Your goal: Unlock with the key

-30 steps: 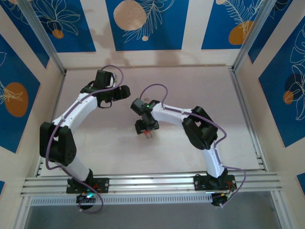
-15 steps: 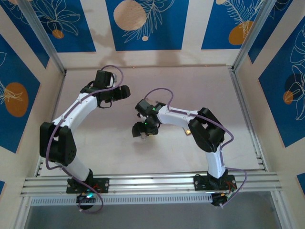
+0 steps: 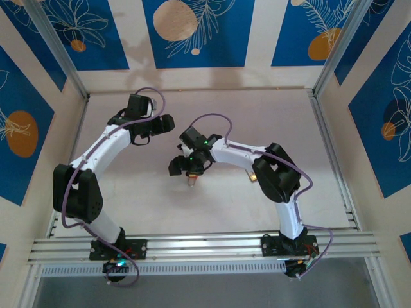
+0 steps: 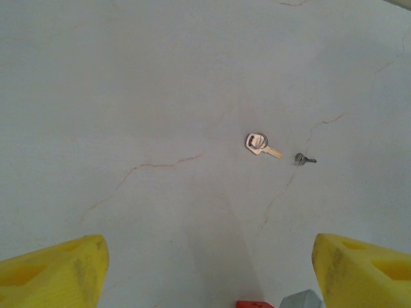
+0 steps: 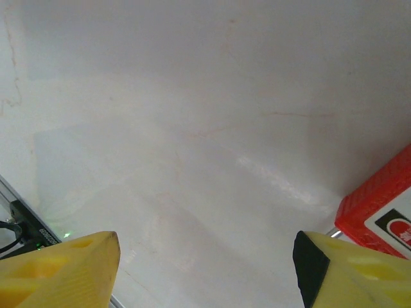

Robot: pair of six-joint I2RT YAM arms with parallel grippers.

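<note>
A brass key (image 4: 262, 145) on a ring lies flat on the table, far ahead of my left gripper (image 4: 209, 276). A smaller dark key (image 4: 303, 158) lies just right of it. My left gripper (image 3: 168, 123) is open and empty, hovering above the table. A red lock (image 5: 379, 210) with a white label sits at the right edge of the right wrist view, just beyond the right finger (image 5: 353, 273). My right gripper (image 5: 205, 269) is open with nothing between its fingers. From above, the right gripper (image 3: 182, 167) hangs over a small red thing (image 3: 191, 180) on the table.
A red corner (image 4: 254, 304) and a grey piece (image 4: 300, 299) poke in at the bottom edge of the left wrist view. A metal rail (image 3: 205, 245) runs along the near edge. Patterned walls (image 3: 192, 32) close the back and sides.
The right gripper has swung a little to the left and turned over the small red thing. The left arm has stayed where it was.
</note>
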